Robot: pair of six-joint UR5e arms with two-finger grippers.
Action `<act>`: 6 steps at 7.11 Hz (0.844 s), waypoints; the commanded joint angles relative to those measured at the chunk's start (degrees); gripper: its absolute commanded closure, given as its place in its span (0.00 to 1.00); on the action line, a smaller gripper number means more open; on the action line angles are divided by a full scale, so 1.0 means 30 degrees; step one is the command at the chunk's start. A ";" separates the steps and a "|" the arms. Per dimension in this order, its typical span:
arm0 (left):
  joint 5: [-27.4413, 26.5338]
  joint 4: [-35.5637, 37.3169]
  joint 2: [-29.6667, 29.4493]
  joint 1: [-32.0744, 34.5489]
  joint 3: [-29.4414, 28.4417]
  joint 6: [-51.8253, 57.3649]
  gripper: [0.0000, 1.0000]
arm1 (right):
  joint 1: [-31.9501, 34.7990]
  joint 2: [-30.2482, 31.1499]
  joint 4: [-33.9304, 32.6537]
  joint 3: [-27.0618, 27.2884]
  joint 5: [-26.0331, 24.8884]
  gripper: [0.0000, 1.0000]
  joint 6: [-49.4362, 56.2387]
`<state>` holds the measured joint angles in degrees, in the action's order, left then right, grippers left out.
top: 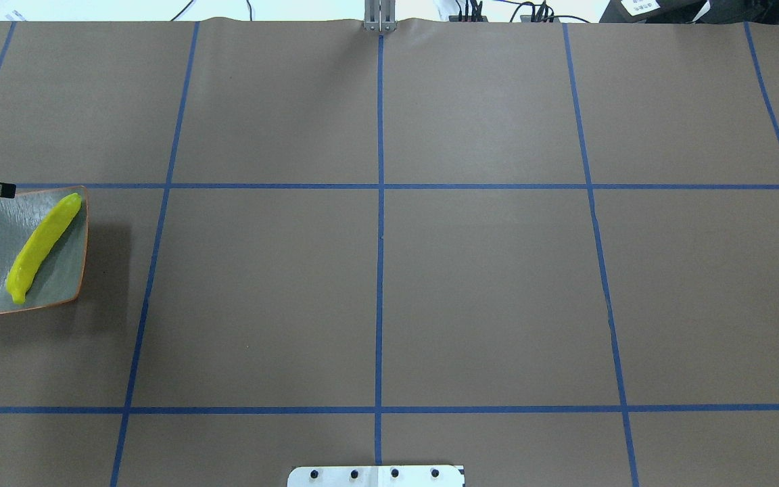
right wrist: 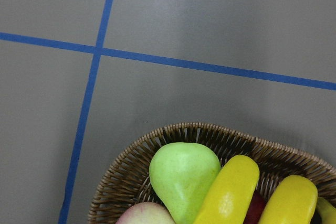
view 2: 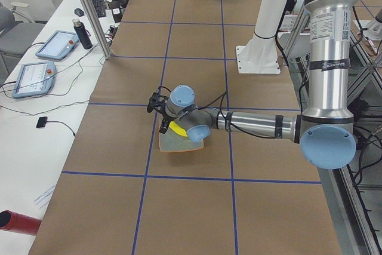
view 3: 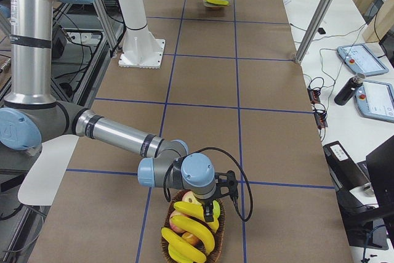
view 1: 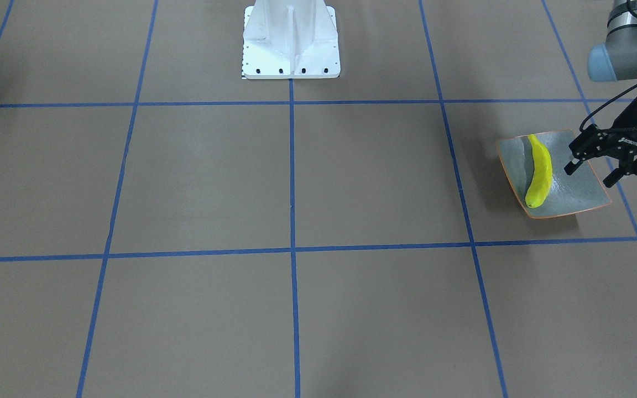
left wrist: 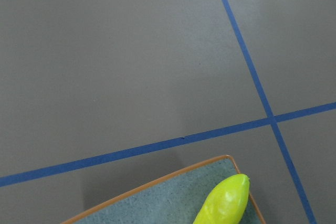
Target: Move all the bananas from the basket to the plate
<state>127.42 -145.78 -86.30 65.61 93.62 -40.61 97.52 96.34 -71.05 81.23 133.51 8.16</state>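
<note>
**Next banana: a grip across the middle**

One banana (view 1: pixel 539 171) lies on the plate (view 1: pixel 573 193). More bananas (view 3: pixel 188 211) are piled in the basket (right wrist: pixel 210 130). The topmost should be taken mid-body and the pear (right wrist: pixel 181 174) left alone. The right gripper (view 3: pixel 212 207) is spread wide. The left gripper (view 1: pixel 591 174) is spread wide and empty at the plate's edge.

A robotics lab — nothing here looks like a home or a kitchen. Two industrial arms, the left (view 2: pixel 322 58) and the right (view 3: pixel 31 60), work over a long table (top: pixel 498 270) covered in brown paper and marked into squares with blue tape (top: pixel 381 237). A white pedestal (view 1: pixel 291 41) with bolt holes stands on it. Alongside runs a white bench (view 2: pixel 24 123) with teach pendants (view 2: pixel 57 44) and a bottle (view 2: pixel 83 34). Aluminium posts (view 2: pixel 89 13) rise at the table's edge — cables (top: pixel 539 9) trail there, and an office chair (view 2: pixel 7 23) stands by the bench.
</note>
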 commanded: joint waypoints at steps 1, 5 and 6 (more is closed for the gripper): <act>0.0096 -0.0390 -0.0003 0.0015 -0.0006 -0.0029 0.00 | -0.0336 -0.0208 -0.0019 -0.0563 -0.0530 0.06 -0.2012; 0.0096 -0.0391 -0.0062 -0.0014 0.0023 -0.0029 0.00 | -0.2064 0.0229 0.1904 -0.1377 -0.2044 0.06 -0.4009; 0.0096 -0.0420 -0.0120 -0.0014 0.0023 -0.0029 0.00 | -0.2096 0.0289 0.2669 -0.1906 -0.2344 0.06 -0.4068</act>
<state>127.70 -146.97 -86.50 65.59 93.68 -40.68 91.81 96.84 -65.96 77.42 128.15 -3.56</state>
